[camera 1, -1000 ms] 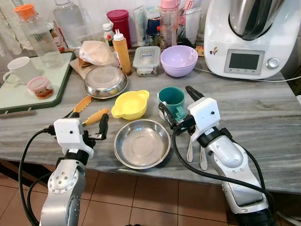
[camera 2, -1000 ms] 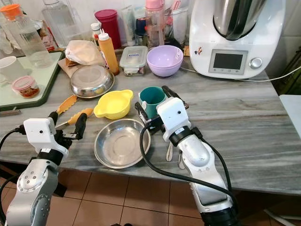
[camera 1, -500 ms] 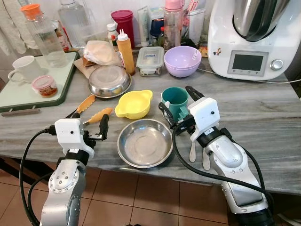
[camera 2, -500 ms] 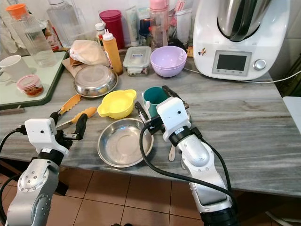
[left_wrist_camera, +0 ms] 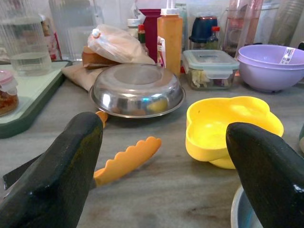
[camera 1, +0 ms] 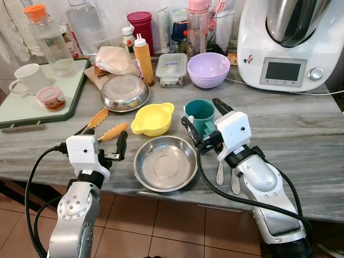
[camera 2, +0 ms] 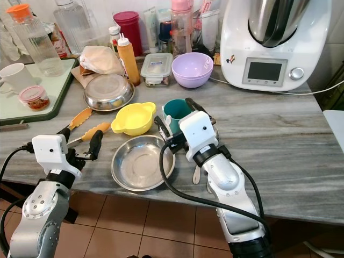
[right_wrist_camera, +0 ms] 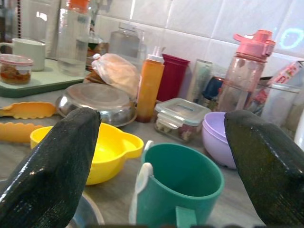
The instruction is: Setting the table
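A teal mug [camera 1: 199, 114] stands mid-counter beside a yellow bowl [camera 1: 153, 118]. In front of them sits an empty steel bowl [camera 1: 165, 163]. My right gripper [camera 1: 203, 116] is open, one finger on each side of the mug [right_wrist_camera: 183, 187]; whether it touches the mug is unclear. Two spoons [camera 1: 217, 173] lie on the counter beneath the right wrist. My left gripper [camera 1: 105, 144] is open and empty near the counter's front edge, left of the steel bowl. It points at the orange tongs [left_wrist_camera: 126, 160] and the yellow bowl [left_wrist_camera: 228, 128].
An upturned steel bowl [camera 1: 124, 92], squeeze bottle [camera 1: 142, 58], lidded container [camera 1: 171, 67] and purple bowl [camera 1: 208, 69] stand further back. A green tray [camera 1: 64, 102] with a white cup [camera 1: 27, 78] is at the left, a white kitchen machine [camera 1: 290, 40] at the back right.
The camera view shifted slightly since one second ago. My left gripper has edged a little to the right, still open. The right gripper and the dishes stay where they were.
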Robot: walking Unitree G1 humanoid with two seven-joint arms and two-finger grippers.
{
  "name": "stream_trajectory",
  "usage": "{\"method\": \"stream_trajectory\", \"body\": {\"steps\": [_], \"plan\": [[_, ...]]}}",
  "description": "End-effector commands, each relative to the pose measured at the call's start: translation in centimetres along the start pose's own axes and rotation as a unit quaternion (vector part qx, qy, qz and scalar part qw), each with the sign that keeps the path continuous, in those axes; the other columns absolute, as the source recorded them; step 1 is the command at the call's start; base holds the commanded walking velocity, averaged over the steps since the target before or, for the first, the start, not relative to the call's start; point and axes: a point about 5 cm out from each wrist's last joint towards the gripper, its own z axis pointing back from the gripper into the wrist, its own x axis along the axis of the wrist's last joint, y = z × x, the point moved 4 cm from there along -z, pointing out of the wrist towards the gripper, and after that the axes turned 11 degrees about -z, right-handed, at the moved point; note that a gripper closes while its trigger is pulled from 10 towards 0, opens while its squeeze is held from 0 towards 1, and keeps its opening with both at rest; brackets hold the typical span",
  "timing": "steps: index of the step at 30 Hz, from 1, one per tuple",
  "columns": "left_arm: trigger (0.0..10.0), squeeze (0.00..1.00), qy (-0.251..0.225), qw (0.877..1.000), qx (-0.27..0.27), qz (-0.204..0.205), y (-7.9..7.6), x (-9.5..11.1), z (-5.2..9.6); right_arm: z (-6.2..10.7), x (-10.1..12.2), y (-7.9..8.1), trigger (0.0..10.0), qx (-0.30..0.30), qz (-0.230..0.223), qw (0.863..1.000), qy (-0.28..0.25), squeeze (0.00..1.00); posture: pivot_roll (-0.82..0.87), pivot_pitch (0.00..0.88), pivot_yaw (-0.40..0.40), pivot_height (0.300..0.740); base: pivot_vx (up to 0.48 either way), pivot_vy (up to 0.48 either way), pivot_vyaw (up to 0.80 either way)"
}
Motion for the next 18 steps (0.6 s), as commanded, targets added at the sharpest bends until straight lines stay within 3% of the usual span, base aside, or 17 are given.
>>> {"method": "stream_trajectory", "body": {"steps": [1,8,18], "plan": [[10.0,0.00,0.003,1.000,0.005,-0.012,0.5,-0.1,-0.1,-0.1,0.0,-0.6,10.0,-0.016,0.003,1.000,-0.003,0.00,-0.17,0.090,0.127,0.740,0.000,0.000,0.00],[10.0,0.00,0.002,1.000,0.002,-0.014,0.4,0.0,-0.2,1.1,-0.5,-3.7,10.0,-0.107,-0.003,0.994,0.007,0.00,-0.18,0.089,0.130,0.740,0.000,0.000,0.00],[10.0,0.00,0.011,0.999,-0.028,-0.023,-0.6,-0.7,0.1,2.5,-1.2,-4.0,10.0,-0.137,-0.011,0.990,0.020,0.00,-0.20,0.096,0.147,0.740,0.000,0.000,0.00]]}}
